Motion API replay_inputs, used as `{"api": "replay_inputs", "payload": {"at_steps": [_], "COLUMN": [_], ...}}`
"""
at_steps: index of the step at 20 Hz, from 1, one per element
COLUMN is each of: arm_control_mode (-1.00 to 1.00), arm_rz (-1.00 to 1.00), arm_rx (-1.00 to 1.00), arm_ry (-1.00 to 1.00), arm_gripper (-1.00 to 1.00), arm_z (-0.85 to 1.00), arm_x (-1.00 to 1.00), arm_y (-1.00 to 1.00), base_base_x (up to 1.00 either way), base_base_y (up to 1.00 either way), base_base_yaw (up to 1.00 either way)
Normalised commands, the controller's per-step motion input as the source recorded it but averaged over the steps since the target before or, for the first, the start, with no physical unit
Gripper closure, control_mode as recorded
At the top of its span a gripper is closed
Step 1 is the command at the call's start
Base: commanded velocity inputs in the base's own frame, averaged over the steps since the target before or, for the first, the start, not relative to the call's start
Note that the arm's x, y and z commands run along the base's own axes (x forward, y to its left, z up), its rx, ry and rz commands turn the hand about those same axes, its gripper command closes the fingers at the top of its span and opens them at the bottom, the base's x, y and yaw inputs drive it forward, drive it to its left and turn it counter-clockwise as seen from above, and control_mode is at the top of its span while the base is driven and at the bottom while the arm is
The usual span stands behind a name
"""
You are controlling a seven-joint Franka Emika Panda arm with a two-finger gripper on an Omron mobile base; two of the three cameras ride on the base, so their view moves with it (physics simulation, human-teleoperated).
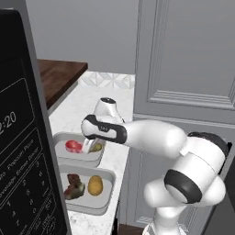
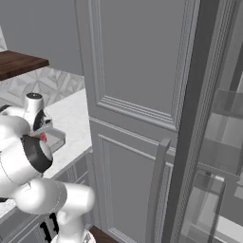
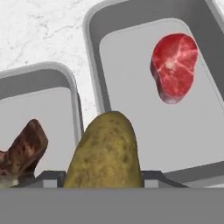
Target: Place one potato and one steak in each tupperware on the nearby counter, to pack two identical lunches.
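Observation:
Two light-grey tupperware trays sit side by side on the white marbled counter. The nearer tupperware holds a dark brown steak and a golden potato. In the farther tupperware lies a bright red steak. My gripper reaches down into this tray's right end, shut on an olive-yellow potato. In the hand view this potato stands between my fingertips, with the red steak beyond it. I cannot tell whether the potato touches the tray floor.
A black microwave stands close on the left of the trays. A tall grey panelled cabinet door rises right of the counter edge. A dark brown wooden surface lies at the back left. My own arm arches over the trays.

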Motion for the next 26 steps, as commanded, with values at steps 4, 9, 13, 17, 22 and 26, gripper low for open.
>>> {"api": "replay_inputs", "payload": {"at_steps": [4,9,13,17,22,26], "arm_control_mode": [-1.00,-1.00,-1.00,-1.00,-1.00,-1.00], "arm_rz": [0.03,0.03,0.03,0.04,0.05,0.05], "arm_rx": [0.00,0.00,-0.02,-0.02,-0.02,0.00], "arm_ry": [-0.01,0.00,0.00,0.00,0.00,0.00], "arm_gripper": [1.00,1.00,1.00,1.00,1.00,1.00], "arm_z": [-0.34,-0.31,-0.14,-0.26,-0.37,-0.34], "arm_x": [0.62,0.62,0.41,0.23,0.02,0.06], "arm_y": [0.20,0.26,0.41,0.29,0.14,0.00], "base_base_x": [0.00,0.00,0.00,0.00,0.00,0.00], "base_base_y": [0.00,0.00,0.00,0.00,0.00,0.00], "base_base_yaw": [0.00,0.00,0.00,0.00,0.00,0.00]}}
